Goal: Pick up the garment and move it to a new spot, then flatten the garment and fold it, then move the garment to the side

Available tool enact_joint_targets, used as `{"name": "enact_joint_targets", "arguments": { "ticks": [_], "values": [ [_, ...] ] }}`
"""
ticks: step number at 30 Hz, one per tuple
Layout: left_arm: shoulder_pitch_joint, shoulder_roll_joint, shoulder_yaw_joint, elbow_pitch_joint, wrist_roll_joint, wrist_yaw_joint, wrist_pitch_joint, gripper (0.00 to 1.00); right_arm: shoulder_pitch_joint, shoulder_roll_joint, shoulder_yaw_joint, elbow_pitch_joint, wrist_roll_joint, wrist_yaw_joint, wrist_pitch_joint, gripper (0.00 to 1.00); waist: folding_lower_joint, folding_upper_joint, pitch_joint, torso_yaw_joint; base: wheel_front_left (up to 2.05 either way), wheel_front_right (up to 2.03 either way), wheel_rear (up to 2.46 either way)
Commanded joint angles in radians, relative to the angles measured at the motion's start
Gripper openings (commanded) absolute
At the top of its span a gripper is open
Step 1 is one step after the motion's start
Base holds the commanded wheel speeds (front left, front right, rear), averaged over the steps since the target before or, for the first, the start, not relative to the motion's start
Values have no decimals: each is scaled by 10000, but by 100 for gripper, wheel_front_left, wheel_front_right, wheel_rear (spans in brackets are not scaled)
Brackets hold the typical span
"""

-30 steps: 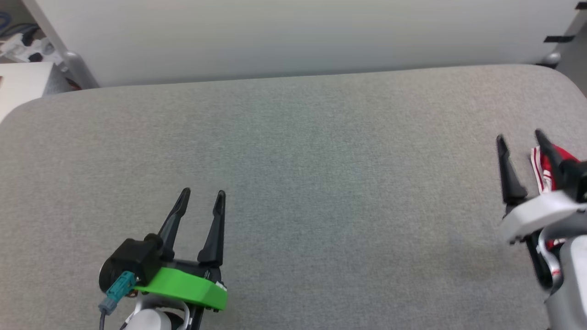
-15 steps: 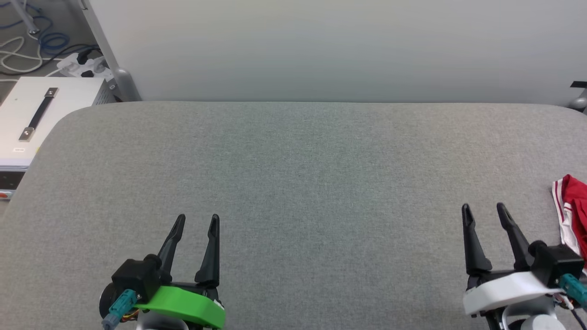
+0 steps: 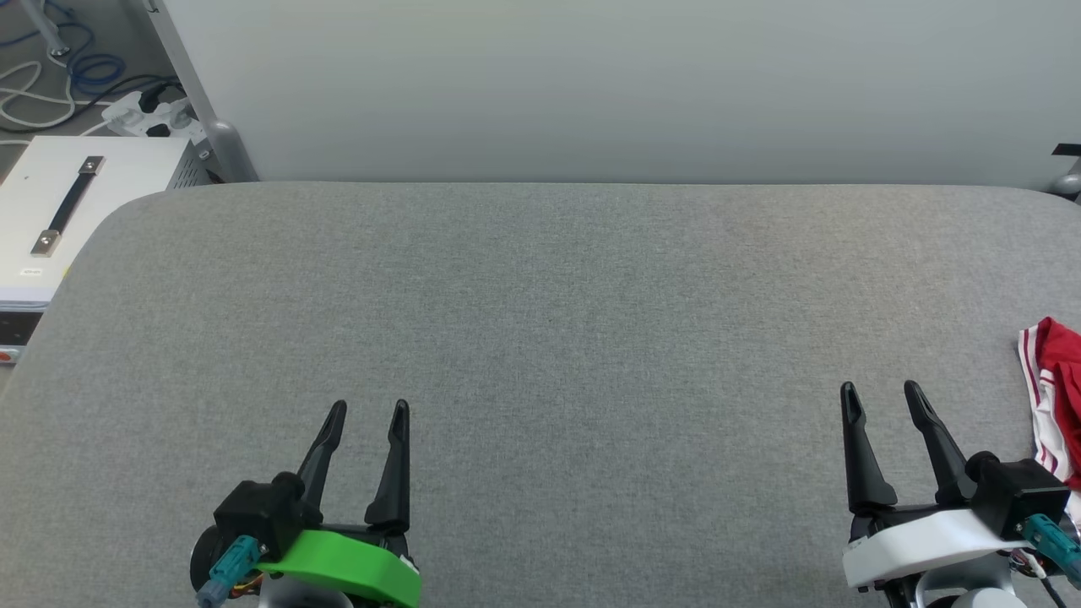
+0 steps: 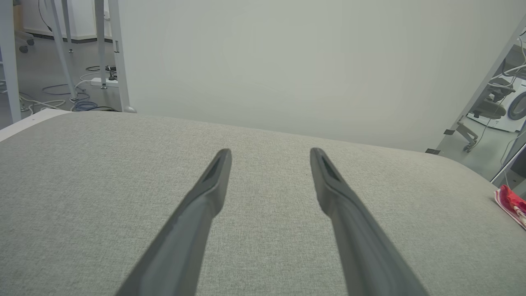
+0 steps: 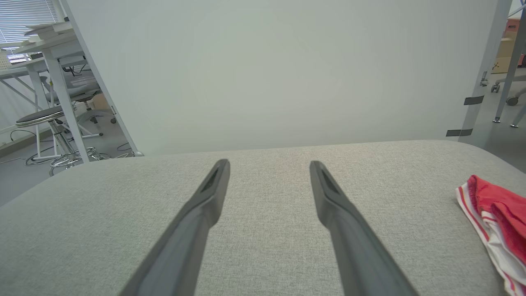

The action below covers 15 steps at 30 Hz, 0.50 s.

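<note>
Red-and-white garment [image 3: 1056,397] bunched at the grey table's [image 3: 540,321] right edge, left gripper [image 3: 368,411] and right gripper [image 3: 880,393] both spread, empty.

The left gripper [image 3: 369,407] has two long, matte dark fingers [image 4: 197,213] that taper to narrow tips, each with a shallow recessed slot on its inner face near the end. They rise from a black housing under a bright green curved cover [image 3: 346,567]. A teal plug [image 3: 230,564] with a grey cable sits on its left. The right gripper [image 3: 880,390] has the same build but a white cover [image 3: 920,540], with its teal plug on the right.
</note>
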Motion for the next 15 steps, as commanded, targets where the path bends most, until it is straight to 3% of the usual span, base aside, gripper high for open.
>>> {"name": "enact_joint_targets", "arguments": {
  "ticks": [1,15],
  "values": [
    [23,-38,13,18,74,-29,-57,100,46,24,29,-70,62,-11,-89,100,1,0,15,-4,0,0,0],
    [-7,-90,58,7,56,-29,-57,100,15,3,36,13,100,-11,-90,100,1,0,65,-70,0,0,0]
  ]
}}
